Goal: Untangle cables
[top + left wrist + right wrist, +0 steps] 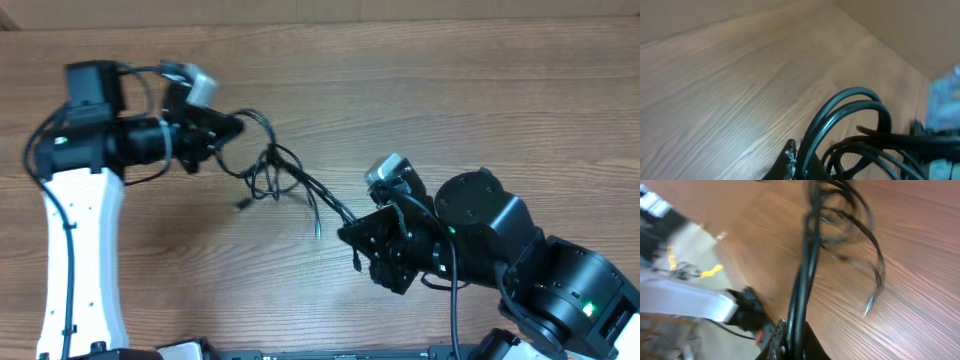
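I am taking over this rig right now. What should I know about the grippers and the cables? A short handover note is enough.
Left gripper: shut on the cables, at their left end.
Right gripper: shut on the same cables, at their right end.
Cables: they run between the two grippers across the wooden table, with a clump of loops in the middle and loose ends trailing out.
Done: both sides are gripped.
Left: the clump is not undone; the strands probably need pulling apart.
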